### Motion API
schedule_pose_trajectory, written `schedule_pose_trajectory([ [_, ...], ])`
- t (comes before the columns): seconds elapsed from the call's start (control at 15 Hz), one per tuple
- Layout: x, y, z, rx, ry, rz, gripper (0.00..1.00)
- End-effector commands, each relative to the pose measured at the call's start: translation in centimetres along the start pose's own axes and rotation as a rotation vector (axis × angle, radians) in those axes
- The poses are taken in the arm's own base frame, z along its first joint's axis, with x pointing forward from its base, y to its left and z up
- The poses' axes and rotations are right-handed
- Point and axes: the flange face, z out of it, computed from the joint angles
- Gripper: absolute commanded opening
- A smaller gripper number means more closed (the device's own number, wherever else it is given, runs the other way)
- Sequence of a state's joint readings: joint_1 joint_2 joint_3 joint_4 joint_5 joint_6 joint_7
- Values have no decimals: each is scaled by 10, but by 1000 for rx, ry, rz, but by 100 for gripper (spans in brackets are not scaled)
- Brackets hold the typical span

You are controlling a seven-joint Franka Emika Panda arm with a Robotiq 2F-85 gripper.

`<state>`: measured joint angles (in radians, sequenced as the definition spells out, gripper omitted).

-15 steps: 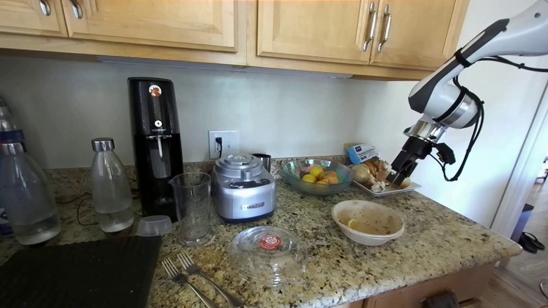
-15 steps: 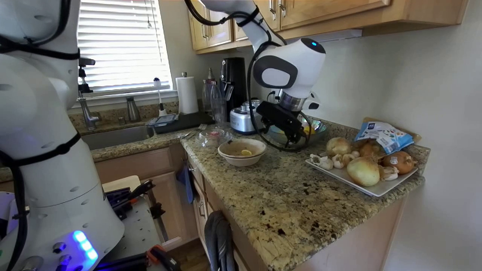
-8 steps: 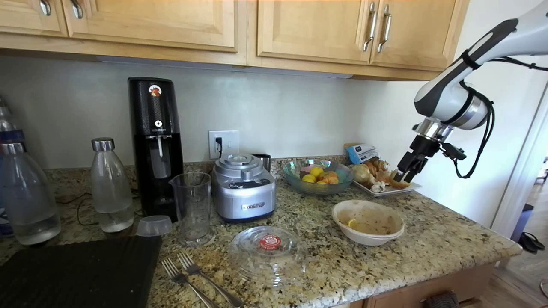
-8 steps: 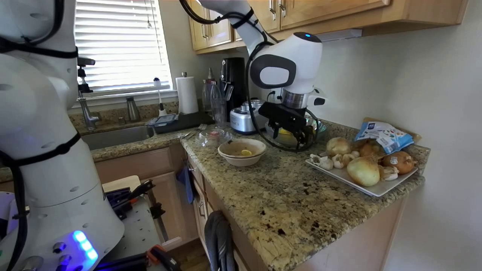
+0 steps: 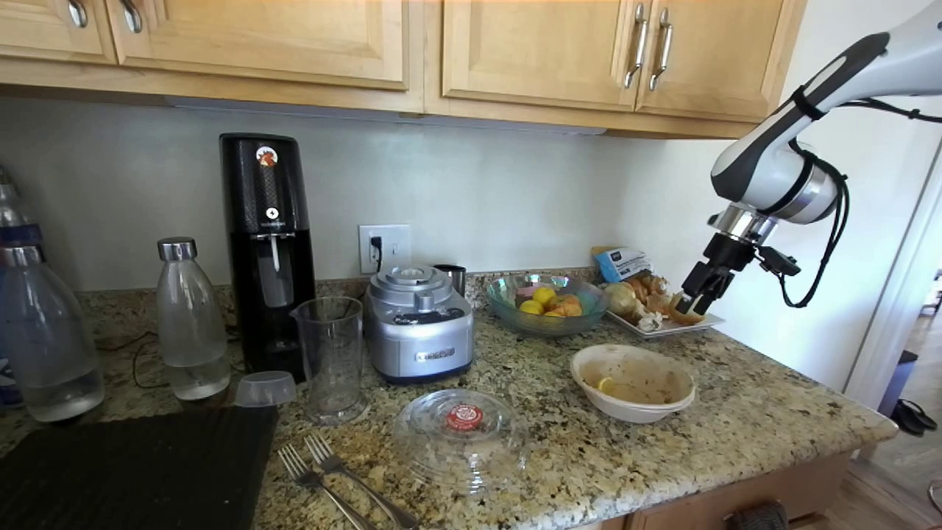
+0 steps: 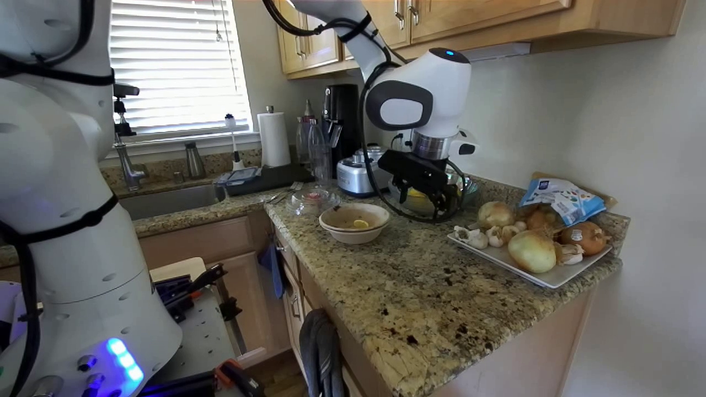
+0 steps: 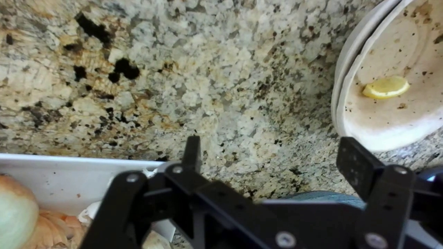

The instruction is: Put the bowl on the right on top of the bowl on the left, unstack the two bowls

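Observation:
The two tan-beige bowls are stacked on the counter. The upper bowl point(image 5: 636, 372) holds a lemon wedge and dark specks; it also shows in an exterior view point(image 6: 353, 215) and at the right of the wrist view point(image 7: 415, 58). The lower bowl point(image 5: 636, 414) shows only as an outer wall and rim beneath it, also in an exterior view point(image 6: 356, 237) and the wrist view point(image 7: 343, 71). My gripper point(image 7: 273, 152) is open and empty above the counter, between the bowls and the onion plate, touching neither. It also shows in both exterior views point(image 5: 694, 303) point(image 6: 444, 207).
A white plate of onions and garlic point(image 6: 499, 256) sits by the counter's end. A glass fruit bowl point(image 5: 508, 313) stands at the wall beside a food processor point(image 5: 419, 338). A clear plastic lid point(image 5: 460, 449) and forks point(image 5: 346, 471) lie near the bowls.
My gripper has moved a little away from the bowls toward the onion plate, and its wrist has turned slightly. It is almost still over the last half second. The bowls have not moved.

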<state>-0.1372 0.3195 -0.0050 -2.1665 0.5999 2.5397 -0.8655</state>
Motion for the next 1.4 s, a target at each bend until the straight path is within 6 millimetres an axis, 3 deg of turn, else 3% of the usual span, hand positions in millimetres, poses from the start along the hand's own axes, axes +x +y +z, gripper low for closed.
schedule_pose_trajectory([
  [0.0, -6, -18, -24, -20, 28, 43, 100],
  [0.47, -32, -57, -58, -31, 65, 171, 100],
  [0.73, -51, -81, -59, -3, 42, 268, 100],
  [0.93, -63, -106, -57, 23, 14, 237, 100],
  [1.0, -45, -87, -49, 14, 10, 225, 100],
  [1.33, -53, -101, -50, 18, 4, 213, 100],
])
